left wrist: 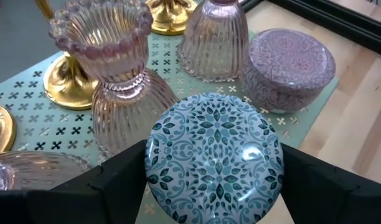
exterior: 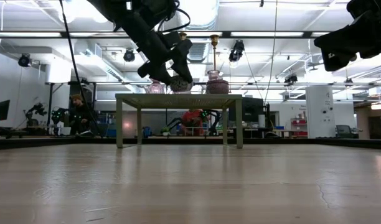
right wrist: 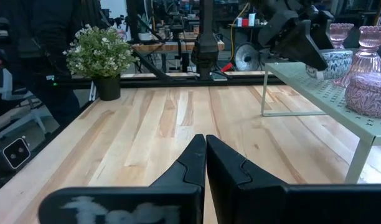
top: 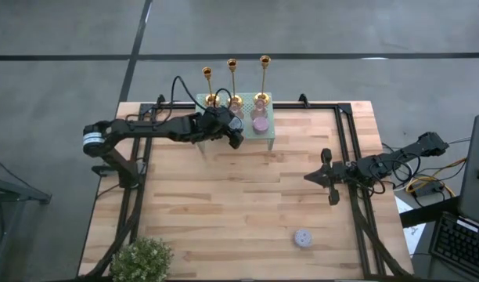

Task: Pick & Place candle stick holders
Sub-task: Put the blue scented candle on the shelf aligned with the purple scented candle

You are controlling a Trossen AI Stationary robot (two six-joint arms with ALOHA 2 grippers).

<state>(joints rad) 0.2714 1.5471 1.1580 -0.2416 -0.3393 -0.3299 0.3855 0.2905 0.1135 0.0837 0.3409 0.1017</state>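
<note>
The left gripper (top: 233, 131) reaches over the small green shelf (top: 268, 139) at the far side of the table (top: 239, 211), its jaws spread wide around a round tin with a blue leaf pattern (left wrist: 214, 155). The wrist view shows a finger (left wrist: 119, 177) pressed against each side of the tin, so it is gripping the tin rather than standing free. The tin sits at the shelf's front edge, in front of a ribbed pink glass holder (left wrist: 119, 81) and near a purple tin (left wrist: 290, 65); whether it rests on the shelf or is lifted I cannot tell.

The three gold candlesticks (top: 232, 78) stand in a row along the shelf's back edge, upright, behind the pink glassware. None is touched. My guess is that the tin is being handled because it blocks the way to them from the front.

The right gripper (right wrist: 206, 155) hangs over the right side of the table, well apart from the shelf, fingers pressed together on nothing, waiting. A potted plant (top: 142, 257) and a small round lid-like thing (top: 303, 237) lie near the table's front edge
</note>
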